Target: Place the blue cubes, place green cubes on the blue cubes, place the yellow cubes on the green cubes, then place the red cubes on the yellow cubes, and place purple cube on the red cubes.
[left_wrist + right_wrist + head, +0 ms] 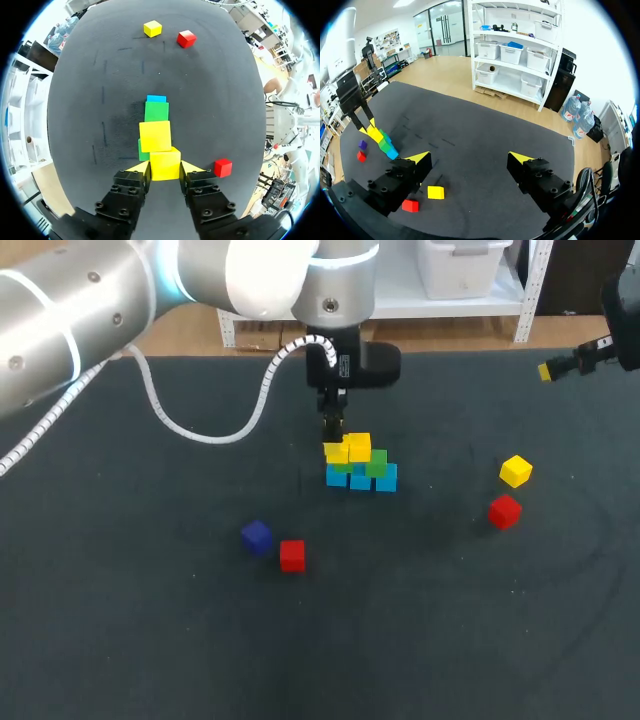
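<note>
Blue cubes [156, 98] below green cubes [156, 111]

Blue cubes [360, 481] in a row mid-table, green cubes [376, 462] on them, placed yellow cube [359, 447] on top. Held yellow cube [337, 452] sits beside it, clamped in left gripper [165, 169]. Loose yellow cube [515, 471] is near right red cube [505, 511]; purple cube [257, 536] is just beside left red cube [291, 555].

The charcoal counter [120, 640] is carrying a stack [360, 468] layering blue, green, yellow. Lying loose: yellow cube [515, 471], red cube [504, 511], second red cube [292, 555], purple cube [257, 536]. Left pincer [165, 170] and right pincer [469, 159] are showing yellow tips.
</note>
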You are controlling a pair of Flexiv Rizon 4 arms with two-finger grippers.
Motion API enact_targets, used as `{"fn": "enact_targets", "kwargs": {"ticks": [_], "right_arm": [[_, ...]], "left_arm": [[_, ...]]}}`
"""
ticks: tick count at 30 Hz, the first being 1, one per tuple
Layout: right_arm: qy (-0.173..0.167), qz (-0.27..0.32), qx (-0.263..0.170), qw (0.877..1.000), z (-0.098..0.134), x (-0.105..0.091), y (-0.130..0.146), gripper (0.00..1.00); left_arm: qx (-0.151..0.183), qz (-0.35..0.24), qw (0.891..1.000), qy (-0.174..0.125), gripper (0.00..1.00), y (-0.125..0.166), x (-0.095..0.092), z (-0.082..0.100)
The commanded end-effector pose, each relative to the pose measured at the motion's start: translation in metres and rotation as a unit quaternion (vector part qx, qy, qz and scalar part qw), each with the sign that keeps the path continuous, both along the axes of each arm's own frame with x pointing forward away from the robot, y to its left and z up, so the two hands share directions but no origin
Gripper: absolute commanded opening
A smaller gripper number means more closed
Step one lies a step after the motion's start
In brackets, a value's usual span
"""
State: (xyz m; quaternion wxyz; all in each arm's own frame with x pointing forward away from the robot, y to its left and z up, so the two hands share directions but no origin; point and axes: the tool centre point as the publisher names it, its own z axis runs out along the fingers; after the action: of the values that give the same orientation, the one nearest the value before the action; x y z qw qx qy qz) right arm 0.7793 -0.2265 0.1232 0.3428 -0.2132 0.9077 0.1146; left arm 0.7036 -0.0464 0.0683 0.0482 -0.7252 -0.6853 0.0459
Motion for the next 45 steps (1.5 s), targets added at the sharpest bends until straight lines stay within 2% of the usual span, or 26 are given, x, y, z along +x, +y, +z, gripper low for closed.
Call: {"fn": "enact_targets", "kwargs": {"ticks": [1,8,11,13,45], "right_arm": [[0.000,-0.002,-0.002,1.000,0.000,0.000,0.001,1.00],[0.000,-0.002,-0.002,1.000,0.000,0.000,0.001,1.00],[0.000,-0.002,-0.002,1.000,0.000,0.000,0.001,1.00],[0.000,-0.002,-0.002,1.000,0.000,0.000,0.001,1.00],[0.000,-0.002,-0.002,1.000,0.000,0.000,0.001,1.00]], "left_arm": [[0.000,0.000,1.000,0.003,0.00,-0.001,0.004,-0.001],[0.000,0.001,1.000,0.001,0.00,-0.001,0.008,-0.004],[0.000,0.003,1.000,0.000,0.07,-0.001,0.008,-0.004],[-0.002,0.005,1.000,0.000,0.07,0.000,0.009,-0.004],[-0.003,0.009,1.000,-0.001,0.12,-0.001,0.016,-0.001]]}}
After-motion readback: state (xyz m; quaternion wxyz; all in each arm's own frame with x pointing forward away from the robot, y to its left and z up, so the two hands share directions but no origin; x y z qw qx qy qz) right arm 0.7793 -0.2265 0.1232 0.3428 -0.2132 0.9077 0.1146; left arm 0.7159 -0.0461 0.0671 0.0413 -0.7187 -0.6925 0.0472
